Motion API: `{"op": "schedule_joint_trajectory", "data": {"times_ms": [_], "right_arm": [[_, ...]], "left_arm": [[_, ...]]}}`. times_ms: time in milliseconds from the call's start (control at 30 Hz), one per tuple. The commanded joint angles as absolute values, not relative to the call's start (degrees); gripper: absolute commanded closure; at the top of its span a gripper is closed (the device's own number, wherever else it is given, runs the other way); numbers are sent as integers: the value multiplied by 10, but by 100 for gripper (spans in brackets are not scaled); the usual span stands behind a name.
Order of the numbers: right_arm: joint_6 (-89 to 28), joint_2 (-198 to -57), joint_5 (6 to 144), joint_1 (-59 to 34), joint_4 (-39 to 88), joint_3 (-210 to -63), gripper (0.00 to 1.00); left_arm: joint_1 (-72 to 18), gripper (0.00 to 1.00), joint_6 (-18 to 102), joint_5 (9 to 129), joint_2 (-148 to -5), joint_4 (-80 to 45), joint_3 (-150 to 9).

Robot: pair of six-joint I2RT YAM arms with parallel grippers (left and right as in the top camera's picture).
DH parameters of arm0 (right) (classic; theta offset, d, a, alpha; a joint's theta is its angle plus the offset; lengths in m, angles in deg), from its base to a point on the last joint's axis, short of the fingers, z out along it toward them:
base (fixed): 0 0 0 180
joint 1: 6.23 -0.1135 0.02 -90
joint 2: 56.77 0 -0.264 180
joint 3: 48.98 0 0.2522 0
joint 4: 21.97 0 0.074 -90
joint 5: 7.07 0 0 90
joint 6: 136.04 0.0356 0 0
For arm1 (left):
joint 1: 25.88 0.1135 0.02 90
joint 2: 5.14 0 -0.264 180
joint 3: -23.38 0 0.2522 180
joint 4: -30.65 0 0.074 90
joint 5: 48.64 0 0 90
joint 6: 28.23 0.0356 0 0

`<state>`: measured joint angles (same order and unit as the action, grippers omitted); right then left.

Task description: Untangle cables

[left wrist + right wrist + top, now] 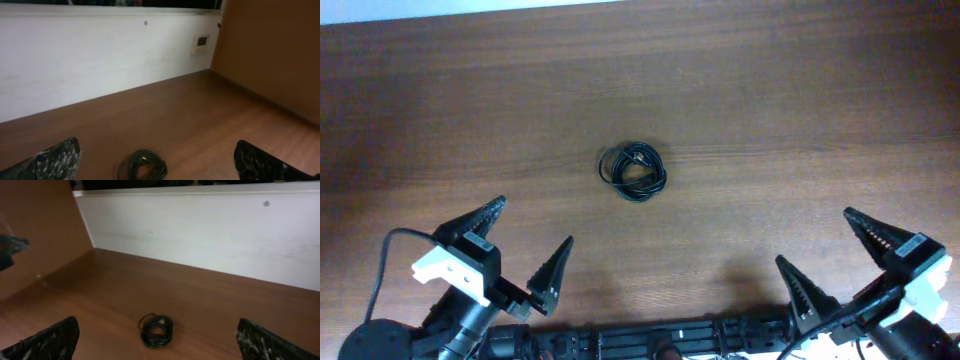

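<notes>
Thin black cables [633, 172], wound up in one small tangled bundle, are sitting around the middle of the brown wooden table [800, 90], well apart from both arms. Left gripper [536, 220] and right gripper [813, 236] both have their jaws spread wide, with nothing in them.

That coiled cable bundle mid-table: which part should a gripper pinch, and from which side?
Probably one side of the outer ring, from straight above. The cables lie flat on the table in a tight round coil, no loose end clearly sticking out, so jaws straddling the ring's strands seem surest.
</notes>
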<state>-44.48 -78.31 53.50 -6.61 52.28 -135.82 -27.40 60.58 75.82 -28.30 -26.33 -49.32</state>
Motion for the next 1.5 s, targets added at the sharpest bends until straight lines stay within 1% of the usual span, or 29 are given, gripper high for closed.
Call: {"op": "schedule_joint_trajectory", "data": {"times_ms": [0,167,267,300,333,400,533,600,667,700,767,833,1067,1167,1400,1467], "right_arm": [[-439,-789,512,-70,517,-1363,1],[-396,-791,523,-70,525,-1351,1],[-359,-806,561,-70,525,-1333,0],[-339,-817,580,-70,525,-1327,3],[-329,-825,587,-70,525,-1324,4],[-304,-859,596,-70,525,-1321,5],[-275,-938,594,-70,525,-1321,5],[-262,-1007,575,-70,528,-1321,6],[-262,-1041,556,-70,534,-1321,8],[-262,-1063,545,-70,541,-1321,9],[-276,-1108,528,-80,555,-1321,9],[-311,-1161,523,-114,563,-1321,9],[-346,-1334,566,-254,529,-1321,8],[-347,-1394,566,-289,496,-1321,8],[-320,-1492,567,-303,409,-1321,9],[-285,-1506,568,-303,387,-1321,11]], "left_arm": [[-272,1,602,783,-286,-280,-501],[-272,1,600,823,-286,-316,-501],[-272,1,600,778,-287,-316,-501],[-272,1,595,757,-288,-316,-501],[-272,2,575,738,-288,-315,-501],[-272,7,500,704,-289,-307,-501],[-272,1,373,663,-299,-300,-501],[-272,0,304,667,-311,-299,-501],[-272,5,272,673,-315,-299,-501],[-272,5,258,672,-316,-299,-501],[-272,4,251,672,-316,-294,-501],[-272,0,252,671,-316,-286,-501],[-272,1,252,670,-316,-271,-501],[-272,1,252,671,-316,-271,-501],[-272,1,257,671,-316,-271,-501],[-272,1,291,673,-316,-271,-501]]}}
